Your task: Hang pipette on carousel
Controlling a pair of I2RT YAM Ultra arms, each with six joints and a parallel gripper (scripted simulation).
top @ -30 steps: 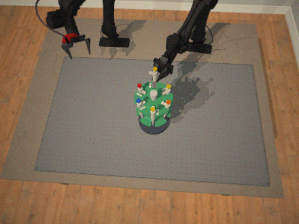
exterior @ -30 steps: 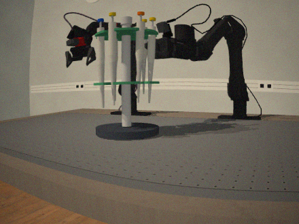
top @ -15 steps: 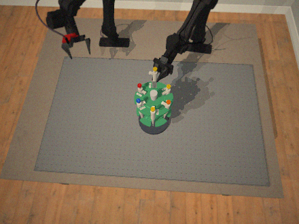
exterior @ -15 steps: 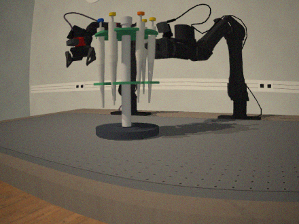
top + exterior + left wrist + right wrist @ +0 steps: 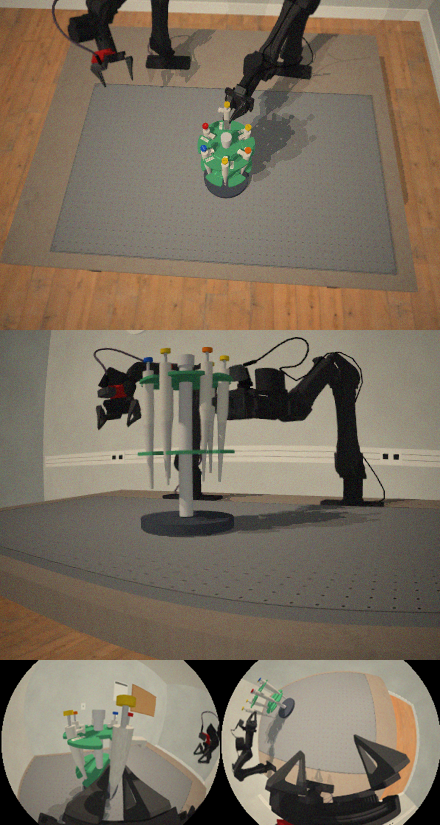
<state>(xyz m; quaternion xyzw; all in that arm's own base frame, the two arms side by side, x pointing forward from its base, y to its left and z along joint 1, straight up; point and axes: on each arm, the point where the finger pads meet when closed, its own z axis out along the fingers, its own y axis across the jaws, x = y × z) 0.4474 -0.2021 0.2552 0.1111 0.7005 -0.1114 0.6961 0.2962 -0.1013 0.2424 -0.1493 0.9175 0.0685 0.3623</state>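
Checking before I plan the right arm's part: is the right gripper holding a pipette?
No, the right gripper's fingers stand wide apart with nothing between them.

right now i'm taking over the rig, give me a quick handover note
left claw: shut on the yellow-topped white pipette
right claw: open, away from the green carousel
done: pipette gripped, upright by the carousel's edge
left: confirm volume, seat the hook if needed, release; volume and hook contact can't be read here
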